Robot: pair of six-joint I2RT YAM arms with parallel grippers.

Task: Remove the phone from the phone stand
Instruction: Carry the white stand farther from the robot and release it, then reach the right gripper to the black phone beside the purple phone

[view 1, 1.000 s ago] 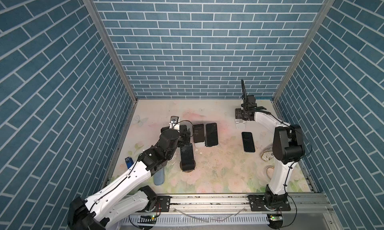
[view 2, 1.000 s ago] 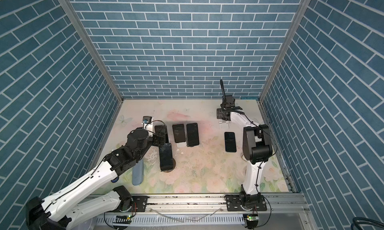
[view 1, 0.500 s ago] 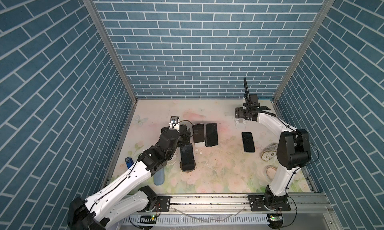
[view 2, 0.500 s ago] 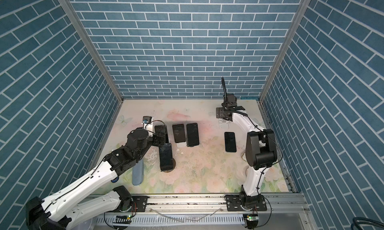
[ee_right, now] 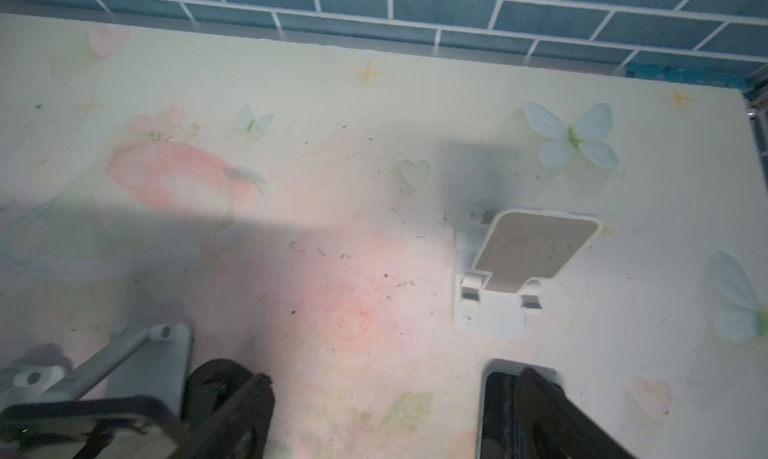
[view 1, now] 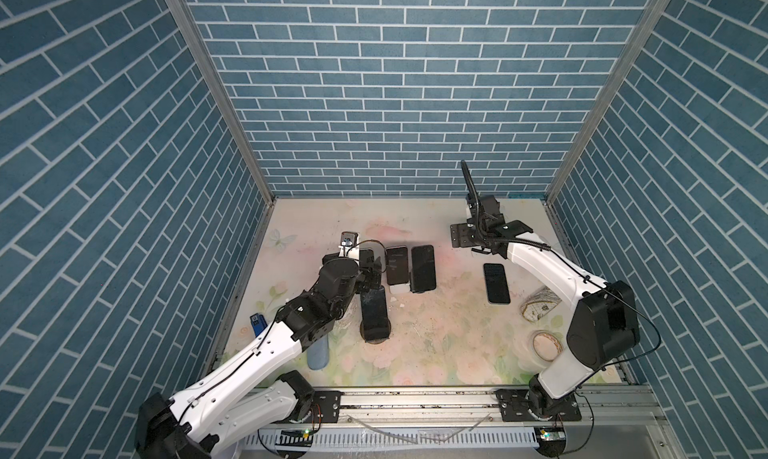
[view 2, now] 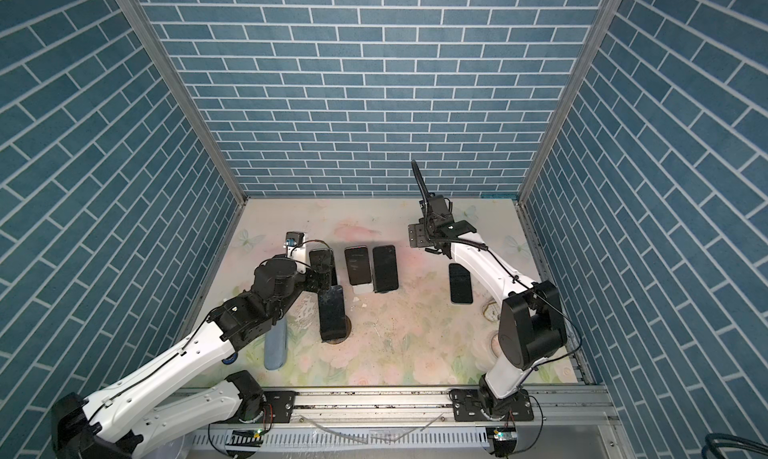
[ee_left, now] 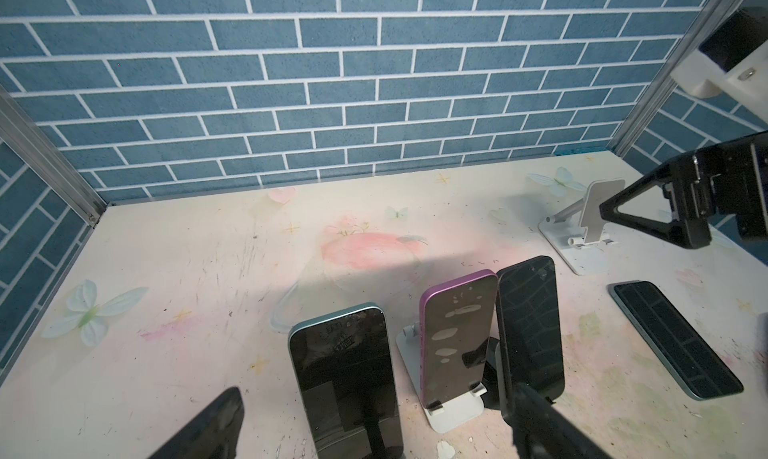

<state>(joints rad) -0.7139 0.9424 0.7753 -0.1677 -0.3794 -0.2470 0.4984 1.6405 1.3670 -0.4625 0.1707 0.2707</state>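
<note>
Three phones lean on stands in a row: a teal phone (ee_left: 345, 374), a purple phone (ee_left: 457, 336) on a white stand (ee_left: 451, 413), and a black phone (ee_left: 530, 324). My left gripper (ee_left: 376, 398) is open, its fingers either side of the teal phone and short of it. Another phone (view 1: 374, 311) rests on a round-based stand nearer the front. A further phone (view 1: 496, 282) lies flat on the table. My right gripper (ee_right: 390, 415) hovers open and empty above the flat phone's far end, near an empty white stand (ee_right: 528, 261).
A blue cylinder (view 1: 318, 353) lies by the left arm, with a small blue item (view 1: 257, 324) at the left wall. A roll of tape (view 1: 546, 344) and a patterned lump (view 1: 540, 309) sit at the front right. Brick walls enclose three sides.
The right arm's elbow has swung toward the front right while its gripper stayed near the back. The left arm and all the phones are where they were.
</note>
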